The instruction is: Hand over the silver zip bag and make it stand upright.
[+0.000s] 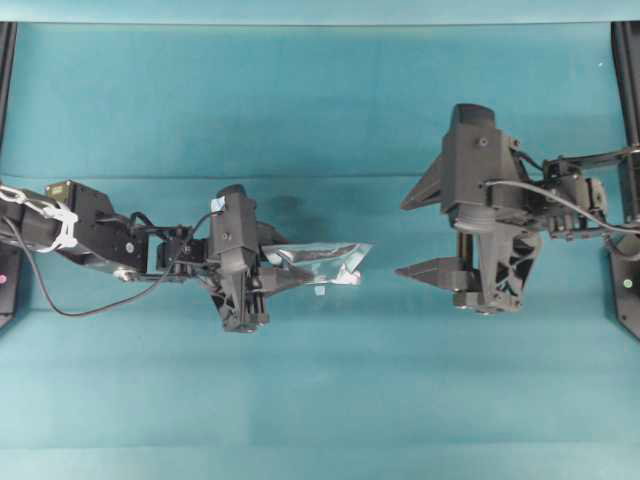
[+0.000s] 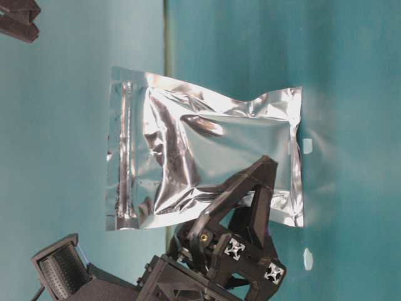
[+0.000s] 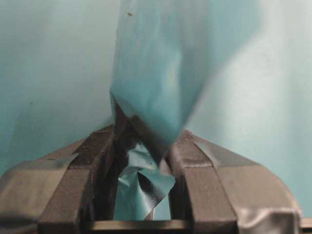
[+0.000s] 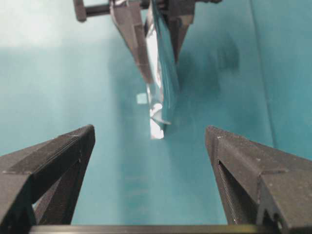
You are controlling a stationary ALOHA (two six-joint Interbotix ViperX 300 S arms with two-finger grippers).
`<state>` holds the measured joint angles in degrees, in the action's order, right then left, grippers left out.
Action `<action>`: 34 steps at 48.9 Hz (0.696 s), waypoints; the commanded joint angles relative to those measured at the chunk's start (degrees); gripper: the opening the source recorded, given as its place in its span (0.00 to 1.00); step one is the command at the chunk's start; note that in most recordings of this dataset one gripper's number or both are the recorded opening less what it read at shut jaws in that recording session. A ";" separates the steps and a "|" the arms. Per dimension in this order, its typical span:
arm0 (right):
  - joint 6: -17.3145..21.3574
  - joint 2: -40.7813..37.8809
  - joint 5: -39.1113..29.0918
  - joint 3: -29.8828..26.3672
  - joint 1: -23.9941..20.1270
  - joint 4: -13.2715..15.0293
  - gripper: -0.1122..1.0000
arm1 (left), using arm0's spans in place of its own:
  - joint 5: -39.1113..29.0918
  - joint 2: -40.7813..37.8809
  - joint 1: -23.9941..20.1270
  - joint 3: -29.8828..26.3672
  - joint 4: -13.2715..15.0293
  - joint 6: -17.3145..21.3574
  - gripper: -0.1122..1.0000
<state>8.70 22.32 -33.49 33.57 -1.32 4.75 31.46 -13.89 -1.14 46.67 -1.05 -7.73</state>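
Black arms, ridged black gripper [image 4: 151, 146] fingers, black cable, white ties

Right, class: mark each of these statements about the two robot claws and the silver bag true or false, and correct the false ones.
1. The left claw grips the silver bag. True.
2. The bag lies flat on the table. False: it is held up in the air.
3. The right claw is open. True.
4. The right claw already touches the bag. False: a gap shows between them.
5. The bag is red. False: it is shiny silver.
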 commanded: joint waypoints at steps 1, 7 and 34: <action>0.62 1.05 0.44 -0.44 -0.09 0.09 0.92 | 0.18 0.26 0.44 -0.09 -0.18 0.09 0.36; 0.62 1.14 0.44 -0.44 -0.09 0.09 0.92 | 0.18 0.26 0.44 -0.09 -0.18 0.09 0.36; 0.62 1.14 0.44 0.00 0.00 0.09 0.92 | 0.18 0.26 0.44 -0.09 -0.18 0.09 0.36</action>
<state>8.70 22.50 -33.49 34.01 -1.32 4.75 31.55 -13.89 -1.14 46.67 -1.05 -7.73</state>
